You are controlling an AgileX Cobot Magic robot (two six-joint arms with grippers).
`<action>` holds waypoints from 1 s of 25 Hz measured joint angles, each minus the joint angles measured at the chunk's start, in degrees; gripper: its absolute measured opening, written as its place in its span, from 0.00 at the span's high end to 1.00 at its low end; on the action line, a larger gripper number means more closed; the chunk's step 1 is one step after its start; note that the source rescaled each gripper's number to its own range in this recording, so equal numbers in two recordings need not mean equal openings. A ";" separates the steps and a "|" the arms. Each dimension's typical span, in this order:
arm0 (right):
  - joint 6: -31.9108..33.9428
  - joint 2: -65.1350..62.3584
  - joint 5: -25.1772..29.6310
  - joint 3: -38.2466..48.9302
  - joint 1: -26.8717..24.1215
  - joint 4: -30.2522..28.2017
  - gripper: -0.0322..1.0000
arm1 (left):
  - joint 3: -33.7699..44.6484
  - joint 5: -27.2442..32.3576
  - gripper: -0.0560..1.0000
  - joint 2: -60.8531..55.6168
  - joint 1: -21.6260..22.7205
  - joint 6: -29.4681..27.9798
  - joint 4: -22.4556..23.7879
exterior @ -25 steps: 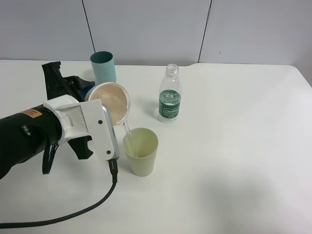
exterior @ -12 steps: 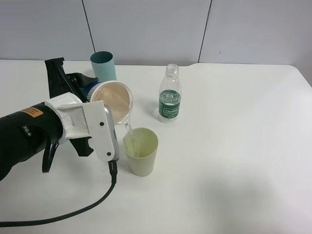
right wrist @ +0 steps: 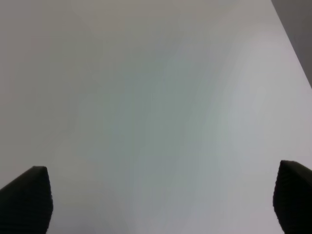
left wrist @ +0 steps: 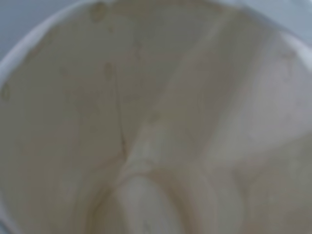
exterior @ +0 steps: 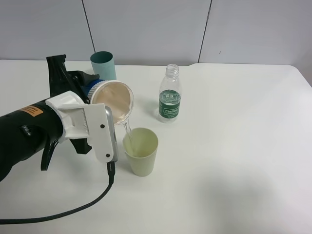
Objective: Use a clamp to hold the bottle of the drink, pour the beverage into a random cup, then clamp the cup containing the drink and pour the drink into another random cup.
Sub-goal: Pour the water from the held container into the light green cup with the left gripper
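Blue-sleeved paper cup [exterior: 111, 101] was pinched in the left gripper [exterior: 80, 87], tipped steeply, thin stream of drink [exterior: 128, 132] dropping into the pale green cup [exterior: 141, 151] just below. Right gripper [right wrist: 156, 195] was spread wide over bare table [right wrist: 156, 97], holding nothing. Risks, as I judged: stream landed near the rim, so slight drift spills; lip might nudge the light cup over; squeeze could crumple the paper.

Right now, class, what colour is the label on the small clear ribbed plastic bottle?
Green with white lettering, on the bottle; clearest in the exterior high view.
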 joint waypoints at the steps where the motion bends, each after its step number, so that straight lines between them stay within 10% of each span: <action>1: 0.00 0.00 0.00 0.00 0.00 0.00 0.23 | 0.00 -0.18 0.92 0.00 0.00 0.16 0.26; 25: 0.00 0.00 0.00 0.00 0.00 0.00 0.23 | 0.00 -2.33 0.92 0.00 0.00 3.64 7.90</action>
